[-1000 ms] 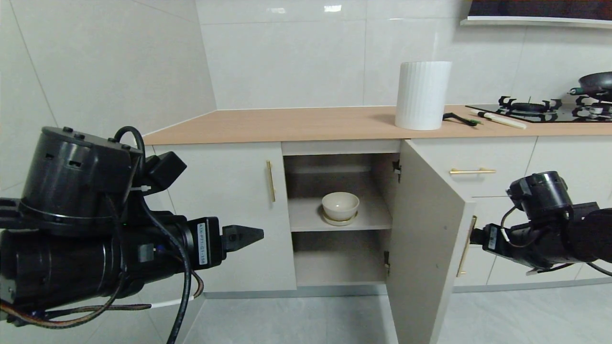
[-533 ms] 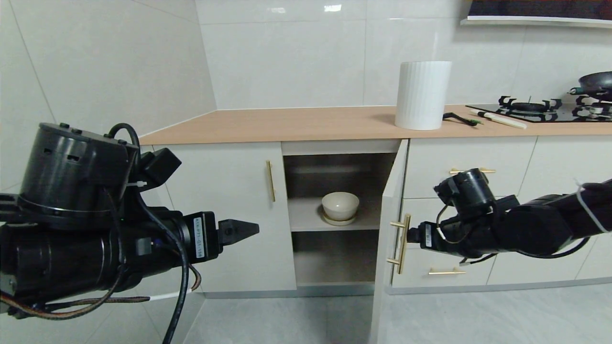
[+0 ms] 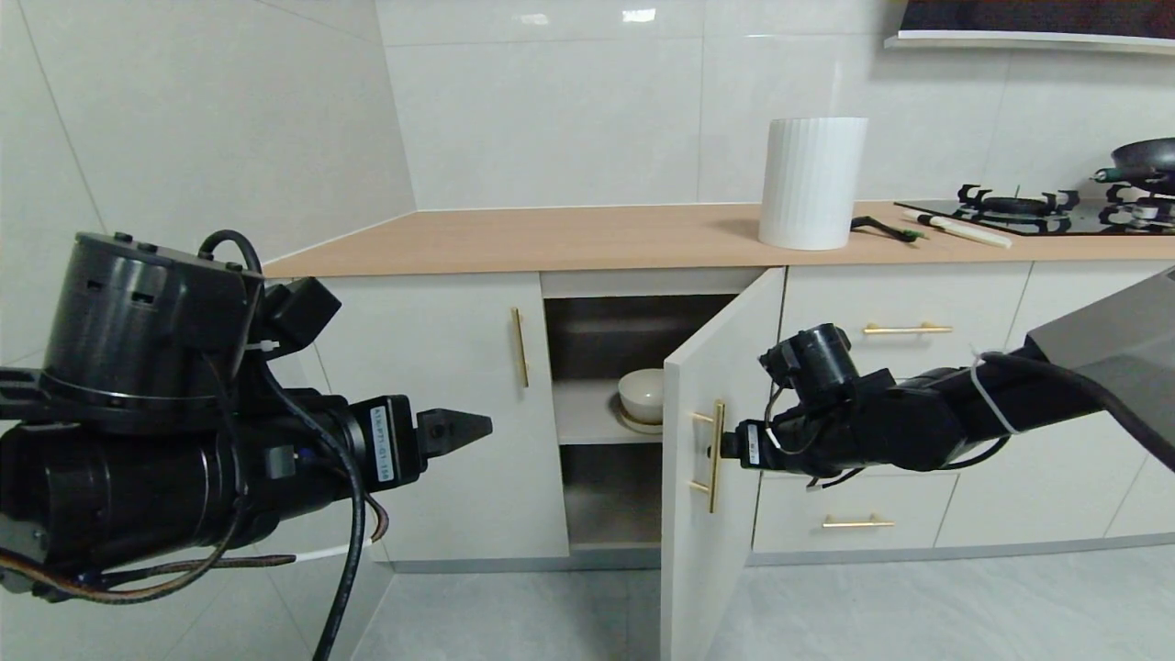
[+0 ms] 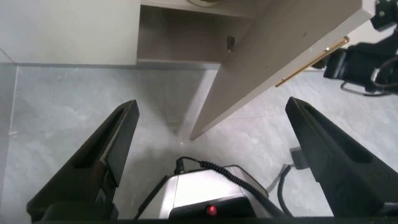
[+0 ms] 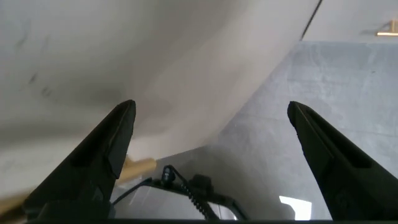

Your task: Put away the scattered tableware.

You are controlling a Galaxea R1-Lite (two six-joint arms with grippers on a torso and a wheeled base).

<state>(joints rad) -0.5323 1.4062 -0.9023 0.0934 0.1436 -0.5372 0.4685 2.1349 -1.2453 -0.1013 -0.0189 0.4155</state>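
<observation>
Arms are held at about the same low height in front of the cabinets. The left arm is drawn back level, its left gripper (image 3: 456, 432) pointing at the closed cupboard front; the left wrist view shows its jaws spread wide over bare floor, holding nothing (image 4: 211, 104). The right arm is stretched out level across the drawer fronts, with the right gripper (image 3: 721, 447) at the gold bar handle (image 3: 716, 455) of the half-open cabinet door (image 3: 721, 340). Its jaws are also wide (image 5: 210, 109), facing the door's flat pale panel. Whether a finger touches the handle cannot be told.

One bowl (image 3: 641, 393), round, smooth and cream, stands on one shallow plate (image 3: 632, 425) on the middle shelf (image 3: 587, 422) inside the cabinet under the counter (image 3: 569, 239). The door edge hides the right part of both.

Four slim gold bar handles show on the matte off-white fronts: two upright on doors, two lying level on drawers. The counter top is a plain, wood-toned slab. Near its front edge, towards the right end, stands one tall white ribbed cylinder (image 3: 812, 182). Just beside it lie two long utensils, one dark (image 3: 883, 229) and one pale (image 3: 957, 229), at the edge of a black glass gas hob (image 3: 1037, 209). One dark pan (image 3: 1143, 158) sits on the far burner.
</observation>
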